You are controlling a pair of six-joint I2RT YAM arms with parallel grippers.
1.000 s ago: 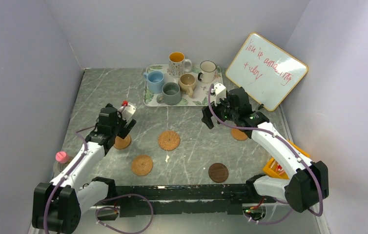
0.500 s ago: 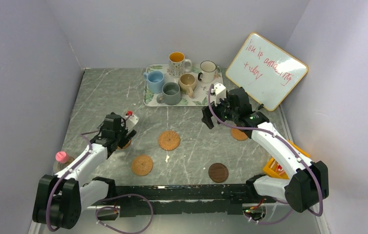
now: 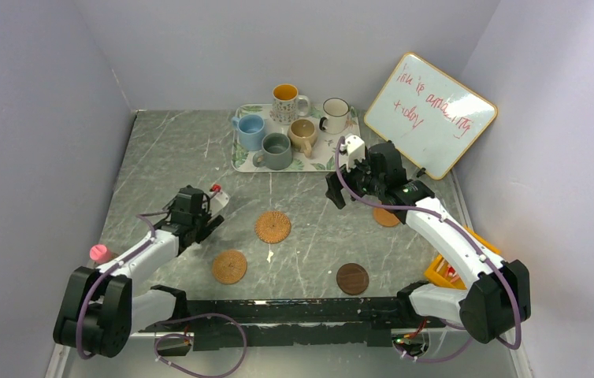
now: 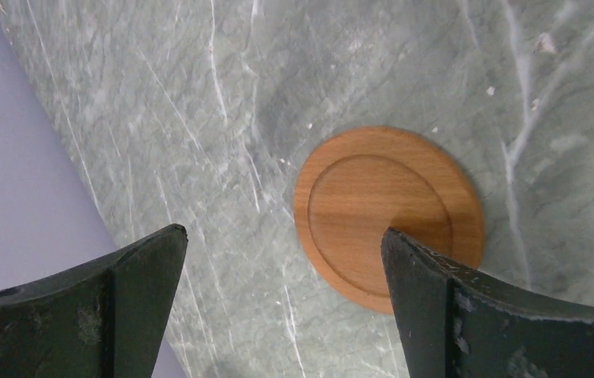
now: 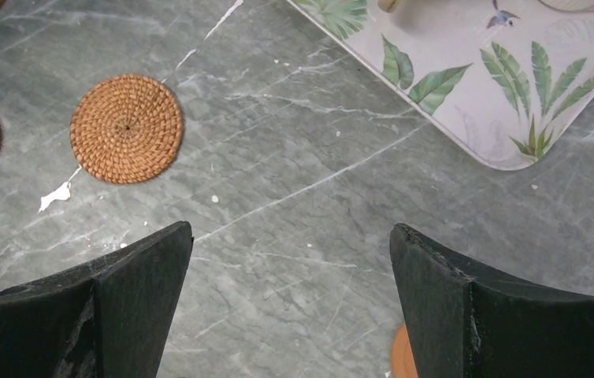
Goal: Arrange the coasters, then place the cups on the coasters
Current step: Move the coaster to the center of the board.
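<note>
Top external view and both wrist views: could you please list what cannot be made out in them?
- Smooth wooden coaster: top view, hidden under the left gripper; the left wrist view shows it, the right one only its edge.
- Tan coaster: top view, partly covered by the right arm; right wrist view, a sliver at the bottom edge.
- Whiteboard writing: top view, only partly legible.
- Cups: right wrist view, nearly all cut off by the top edge.

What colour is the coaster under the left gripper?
The coaster is smooth orange-brown wood with a ringed rim, clearest in the left wrist view.
</note>
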